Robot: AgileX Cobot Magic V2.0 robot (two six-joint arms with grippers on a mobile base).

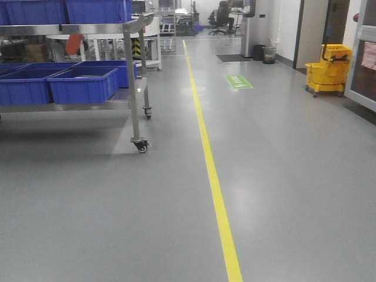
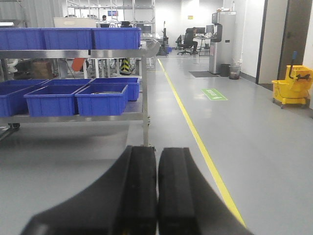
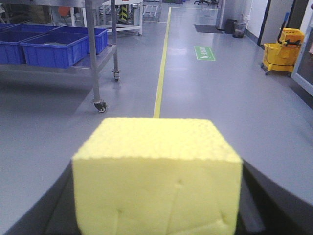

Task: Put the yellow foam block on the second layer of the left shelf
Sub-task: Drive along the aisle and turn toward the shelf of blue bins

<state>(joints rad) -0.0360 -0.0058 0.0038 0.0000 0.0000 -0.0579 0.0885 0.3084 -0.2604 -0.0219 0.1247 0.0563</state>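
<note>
The yellow foam block (image 3: 156, 171) fills the lower half of the right wrist view. It sits between the two black fingers of my right gripper (image 3: 157, 196), which is shut on it. My left gripper (image 2: 157, 188) is shut and empty, its two black fingers pressed together. The steel shelf on castors (image 1: 134, 88) stands ahead on the left. Its lower layer carries blue bins (image 1: 82, 85), and its upper layer carries more blue bins (image 1: 97, 10). The shelf also shows in the left wrist view (image 2: 145, 98) and in the right wrist view (image 3: 91, 54). Neither gripper shows in the front view.
A yellow floor line (image 1: 207, 158) runs from near to far, right of the shelf. A yellow mop bucket (image 1: 329, 70) stands at the right wall. A green floor sign (image 1: 238, 81) lies further on. A dark bin (image 1: 269, 54) stands by the far wall.
</note>
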